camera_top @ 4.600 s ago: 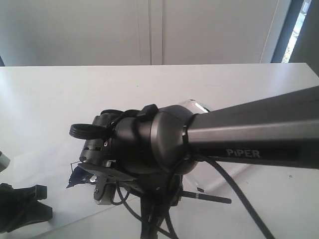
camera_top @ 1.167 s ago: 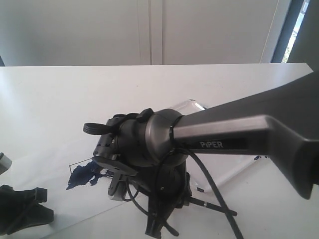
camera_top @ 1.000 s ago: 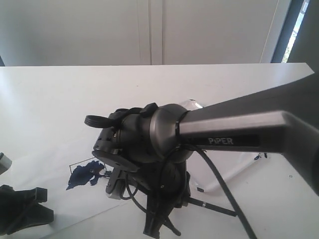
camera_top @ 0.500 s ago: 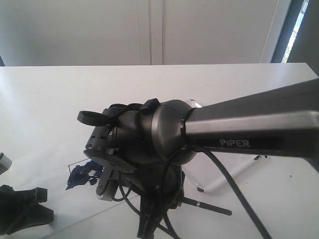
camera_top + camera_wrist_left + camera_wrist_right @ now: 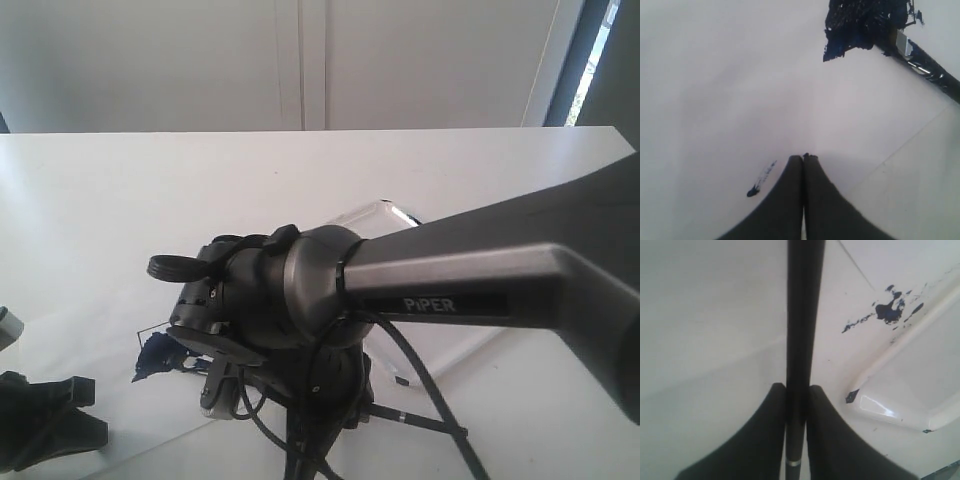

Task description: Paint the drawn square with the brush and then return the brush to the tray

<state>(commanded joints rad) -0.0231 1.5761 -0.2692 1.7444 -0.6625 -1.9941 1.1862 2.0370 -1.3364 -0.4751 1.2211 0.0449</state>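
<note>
The drawn square [image 5: 152, 352] on the white paper is blotched with dark blue paint [image 5: 862, 20]; my right wrist hides most of it in the exterior view. The brush [image 5: 927, 67] slants down to that blotch, its silver ferrule [image 5: 903, 45] at the paint's edge and its tip lost in the dark paint. My right gripper [image 5: 797, 387] is shut on the brush's black handle [image 5: 802, 315], whose rear end [image 5: 425, 427] sticks out behind the wrist. The clear tray [image 5: 910, 390] lies beside it, and its far corner [image 5: 385, 212] shows above the arm. My left gripper [image 5: 803, 157] is shut on nothing, over bare paper.
My right arm [image 5: 480, 270] spans the middle and right of the exterior view, with cables hanging under it. A short paint streak [image 5: 760, 181] marks the paper near the left gripper. Paint flecks [image 5: 889, 308] lie beside the tray. The paper's edge [image 5: 912, 137] runs nearby.
My right wrist has swayed back and forth over the square with the brush. It now sits slightly lower and covers more of the blotch. The left gripper has not moved.
</note>
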